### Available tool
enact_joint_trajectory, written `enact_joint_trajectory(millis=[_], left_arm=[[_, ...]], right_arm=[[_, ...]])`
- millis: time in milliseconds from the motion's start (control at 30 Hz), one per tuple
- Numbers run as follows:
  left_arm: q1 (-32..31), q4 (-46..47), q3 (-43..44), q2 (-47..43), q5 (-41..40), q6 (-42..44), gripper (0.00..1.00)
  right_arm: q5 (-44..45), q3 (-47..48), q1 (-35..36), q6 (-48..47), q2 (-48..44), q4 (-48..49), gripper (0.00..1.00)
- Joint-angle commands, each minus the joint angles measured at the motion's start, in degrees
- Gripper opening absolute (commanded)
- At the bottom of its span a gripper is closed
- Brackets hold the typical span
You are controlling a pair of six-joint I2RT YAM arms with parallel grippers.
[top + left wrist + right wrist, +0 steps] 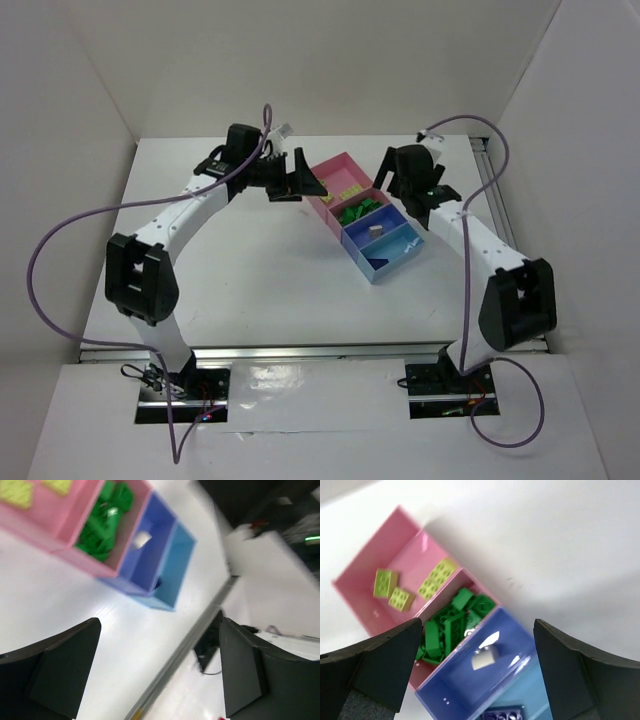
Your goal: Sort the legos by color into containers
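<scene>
Sitting in the joined tray row (395, 258) on the white table (250, 270): pale yellow-green legos (385, 583) in the end pink tray (395, 545), dark green legos (451, 625) next door, a pale brick (483, 658) in dark blue, a dark purple brick (502, 714) in light blue. Flanked by left gripper (160, 650) and right gripper (477, 650), both spread wide, empty.

Plain white walls (330, 60) enclose a white table (260, 290) on three sides. A metal rail (320, 352) lines its near edge.
</scene>
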Motion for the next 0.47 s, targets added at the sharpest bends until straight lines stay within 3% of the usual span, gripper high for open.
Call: enact_joint_trajectory(millis=[0, 33, 167, 267, 433], left_arm=[[-0.6, -3.4, -4.7, -7.2, -9.8, 5.2, 1.00], [-0.6, -3.4, -8.1, -9.1, -15.9, 5.7, 1.00], [-0.6, -4.0, -17.6, -19.9, -27.5, 6.2, 1.00], [-0.6, -4.0, -23.4, -27.9, -33.8, 6.2, 1.00], [-0.6, -4.0, -26.4, -36.5, -37.9, 7.3, 1.00]], right_arm=[[15.8, -0.7, 0.4, 5.8, -7.2, -8.2, 0.99], [18.0, -0.7, 0.4, 6.9, -8.7, -10.4, 0.99], [26.5, -3.2, 0.4, 12.9, -13.3, -19.3, 0.99], [27.1, -7.2, 0.4, 12.9, -18.9, -20.0, 0.99], [26.0, -13.0, 0.4, 11.6, -26.4, -18.6, 0.99]])
